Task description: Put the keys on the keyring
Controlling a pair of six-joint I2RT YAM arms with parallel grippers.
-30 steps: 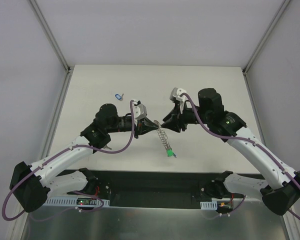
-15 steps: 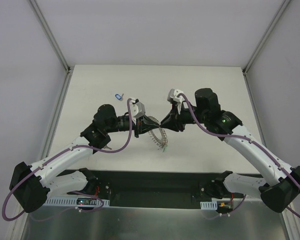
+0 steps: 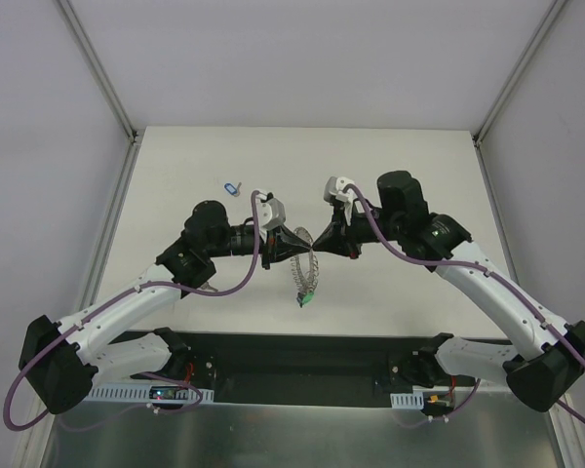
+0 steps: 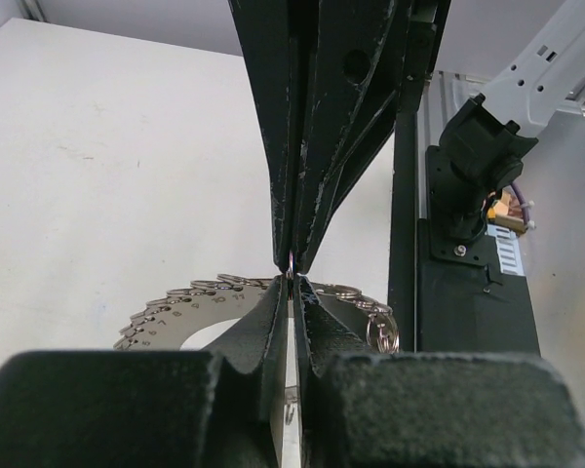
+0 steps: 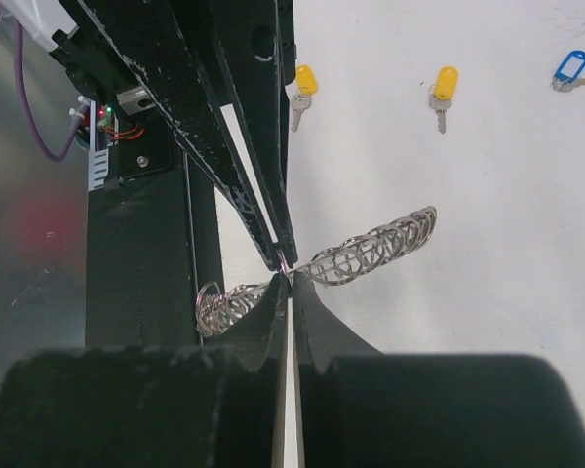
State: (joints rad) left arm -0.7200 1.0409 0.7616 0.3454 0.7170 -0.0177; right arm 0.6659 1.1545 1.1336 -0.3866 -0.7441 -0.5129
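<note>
Above table (image 3: 400, 166), keyring (image 3: 305, 265) hangs downward.

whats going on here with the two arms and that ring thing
Both arms hold the large grey coiled metal keyring up over the white table. The left gripper and right gripper meet tip to tip, each shut on the ring's upper rim. One small green-headed key and a blue-headed one hang at its lower end. A blue-headed key and two yellow-headed keys lie loose on the table, not yet threaded.

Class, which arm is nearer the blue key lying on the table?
Left. The left arm passes close beside the blue key; the right arm lies farther off, beyond the keyring.
</note>
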